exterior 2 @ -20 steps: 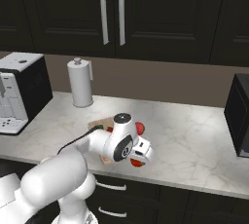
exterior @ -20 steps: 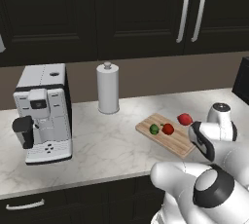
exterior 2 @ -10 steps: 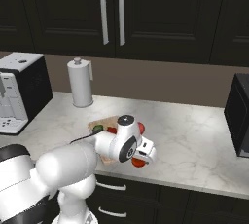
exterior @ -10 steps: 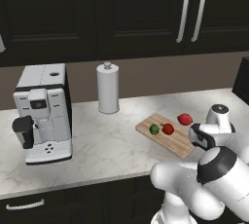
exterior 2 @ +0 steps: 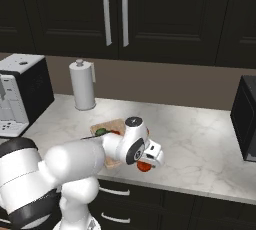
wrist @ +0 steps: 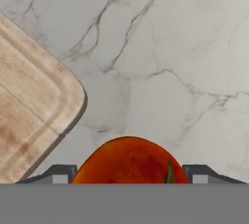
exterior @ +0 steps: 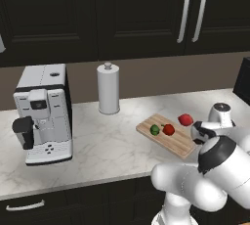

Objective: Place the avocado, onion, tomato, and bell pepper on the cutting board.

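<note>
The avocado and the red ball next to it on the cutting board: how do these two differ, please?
Colour: the avocado is dark green; the red ball is bright red. Position on the cutting board: in the left base view the avocado lies on the side toward the paper towel roll, the red ball on the side toward the arm. Size: the avocado looks slightly smaller. Shared: both are small, roundish, and rest close together on the board.

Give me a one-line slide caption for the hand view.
Gripper straddling an orange-red vegetable on the marble counter, beside the cutting board corner.
</note>
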Robot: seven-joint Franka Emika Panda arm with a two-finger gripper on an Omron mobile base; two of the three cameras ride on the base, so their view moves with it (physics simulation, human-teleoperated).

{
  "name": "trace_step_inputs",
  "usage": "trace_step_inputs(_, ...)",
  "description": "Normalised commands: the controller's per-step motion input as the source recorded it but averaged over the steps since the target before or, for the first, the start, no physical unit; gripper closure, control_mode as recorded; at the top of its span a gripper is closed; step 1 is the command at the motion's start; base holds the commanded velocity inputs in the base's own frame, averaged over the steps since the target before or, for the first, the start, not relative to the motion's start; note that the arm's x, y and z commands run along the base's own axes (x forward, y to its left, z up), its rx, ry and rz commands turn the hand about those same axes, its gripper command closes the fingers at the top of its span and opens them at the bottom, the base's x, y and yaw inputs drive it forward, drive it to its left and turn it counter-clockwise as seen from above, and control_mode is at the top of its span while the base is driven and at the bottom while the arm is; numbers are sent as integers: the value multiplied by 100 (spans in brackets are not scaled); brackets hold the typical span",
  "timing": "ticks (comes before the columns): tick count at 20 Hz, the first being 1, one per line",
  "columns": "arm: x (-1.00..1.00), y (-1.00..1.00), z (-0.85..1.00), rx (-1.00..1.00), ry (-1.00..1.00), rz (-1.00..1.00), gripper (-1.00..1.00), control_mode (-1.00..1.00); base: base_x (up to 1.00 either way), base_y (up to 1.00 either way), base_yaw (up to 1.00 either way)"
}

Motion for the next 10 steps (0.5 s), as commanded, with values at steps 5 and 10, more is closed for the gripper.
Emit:
trace_step_inputs(5,-17,2,34,0,-5,0,100,-100,0,0,0)
trace_step_inputs(10,-2,38,67,4,-10,8,100,-100,0,0,0)
